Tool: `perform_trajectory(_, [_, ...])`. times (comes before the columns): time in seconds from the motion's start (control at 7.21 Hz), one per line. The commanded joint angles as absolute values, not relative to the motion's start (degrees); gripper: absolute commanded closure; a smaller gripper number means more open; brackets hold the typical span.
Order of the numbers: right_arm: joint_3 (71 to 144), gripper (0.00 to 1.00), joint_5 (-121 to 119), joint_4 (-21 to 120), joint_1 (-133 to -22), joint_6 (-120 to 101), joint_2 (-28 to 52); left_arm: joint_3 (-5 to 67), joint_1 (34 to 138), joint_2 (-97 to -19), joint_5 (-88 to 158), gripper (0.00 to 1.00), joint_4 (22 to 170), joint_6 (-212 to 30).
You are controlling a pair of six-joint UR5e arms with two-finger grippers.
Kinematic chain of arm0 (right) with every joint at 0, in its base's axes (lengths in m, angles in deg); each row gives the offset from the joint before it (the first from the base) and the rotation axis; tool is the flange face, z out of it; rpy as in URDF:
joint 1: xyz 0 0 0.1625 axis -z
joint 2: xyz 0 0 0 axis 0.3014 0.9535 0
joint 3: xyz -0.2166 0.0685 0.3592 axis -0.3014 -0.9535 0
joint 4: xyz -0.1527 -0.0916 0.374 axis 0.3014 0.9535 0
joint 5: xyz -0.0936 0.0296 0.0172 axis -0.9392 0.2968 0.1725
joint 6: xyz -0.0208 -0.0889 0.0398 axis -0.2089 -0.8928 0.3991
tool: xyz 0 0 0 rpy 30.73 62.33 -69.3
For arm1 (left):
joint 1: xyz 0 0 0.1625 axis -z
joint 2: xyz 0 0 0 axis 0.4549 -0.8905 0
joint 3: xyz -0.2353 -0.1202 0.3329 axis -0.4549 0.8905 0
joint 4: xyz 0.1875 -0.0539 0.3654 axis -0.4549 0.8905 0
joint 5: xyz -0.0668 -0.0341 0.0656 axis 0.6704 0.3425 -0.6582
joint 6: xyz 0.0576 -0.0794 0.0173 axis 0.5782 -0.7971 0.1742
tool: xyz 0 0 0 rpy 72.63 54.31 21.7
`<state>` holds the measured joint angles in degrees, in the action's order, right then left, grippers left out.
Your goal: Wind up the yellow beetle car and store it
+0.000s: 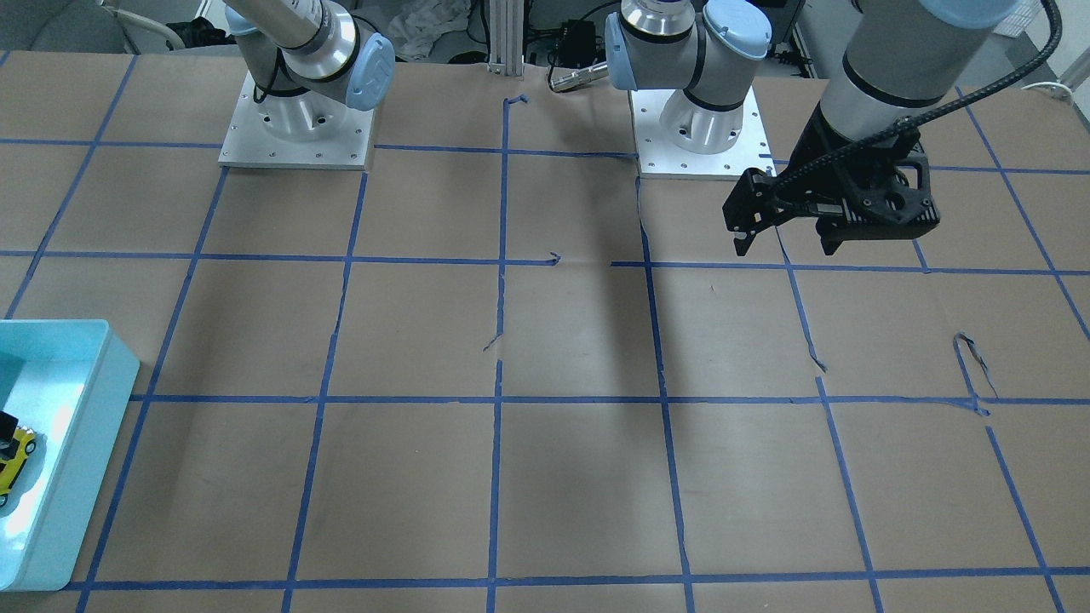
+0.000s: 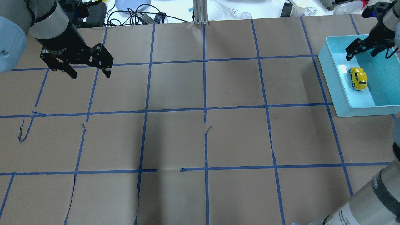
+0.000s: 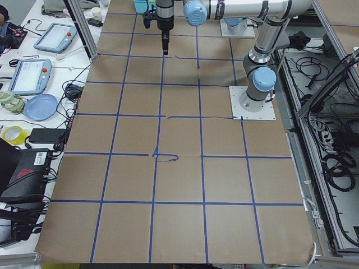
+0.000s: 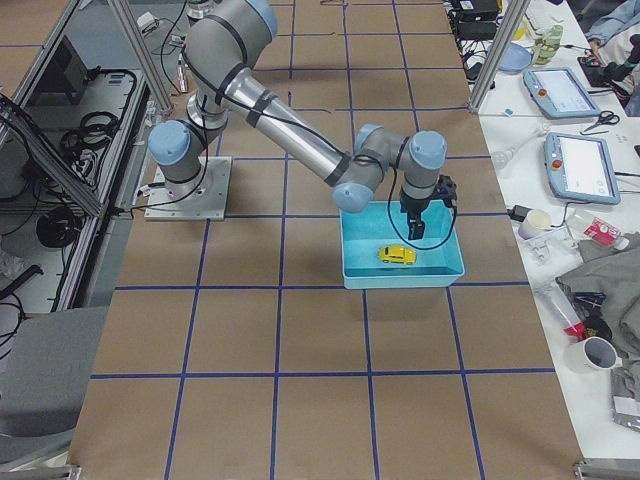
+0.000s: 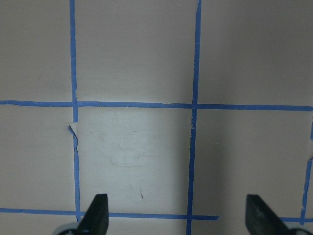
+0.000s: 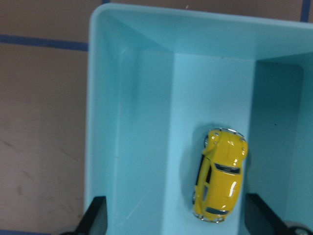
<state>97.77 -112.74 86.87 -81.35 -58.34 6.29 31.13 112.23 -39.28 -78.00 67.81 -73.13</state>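
Observation:
The yellow beetle car [image 2: 358, 78] lies on its wheels inside a light blue bin [image 2: 350, 107] at the table's far right. It also shows in the right wrist view [image 6: 220, 181], the front view [image 1: 15, 464] and the right side view [image 4: 397, 255]. My right gripper [image 2: 361, 56] hangs open and empty above the bin, just beyond the car and not touching it; in its wrist view [image 6: 176, 218] the car sits between the spread fingers. My left gripper [image 2: 91, 75] is open and empty above the table's far left [image 1: 785, 249], over bare paper [image 5: 176, 215].
The table is covered in brown paper with a blue tape grid [image 2: 204, 109]. The two arm bases [image 1: 296, 128] [image 1: 700, 128] stand on plates at the robot's edge. Cables, a plate and bottles [image 2: 132, 6] lie beyond the far edge.

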Motion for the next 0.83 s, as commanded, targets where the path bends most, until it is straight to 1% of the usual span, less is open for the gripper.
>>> perform_trajectory(0.0, [97.6, 0.00, -113.3, 74.1, -91.2, -44.1, 17.5, 31.5, 112.2, -39.3, -77.9, 0.00, 67.7, -73.1])
perform_trajectory(0.28, [97.7, 0.00, -113.6, 68.6, -99.7, -34.1, 22.2, 31.5, 112.2, -39.2, -77.9, 0.00, 67.8, -73.1])
perform_trajectory(0.55, [98.5, 0.00, -113.1, 67.9, -108.1, -28.1, 26.4, 31.5, 112.2, -39.3, -77.9, 0.00, 67.6, -73.1])
perform_trajectory(0.69, [98.6, 0.00, -112.9, 67.8, -109.3, -27.0, 27.3, 31.4, 112.2, -39.2, -77.9, 0.00, 67.7, -73.1])
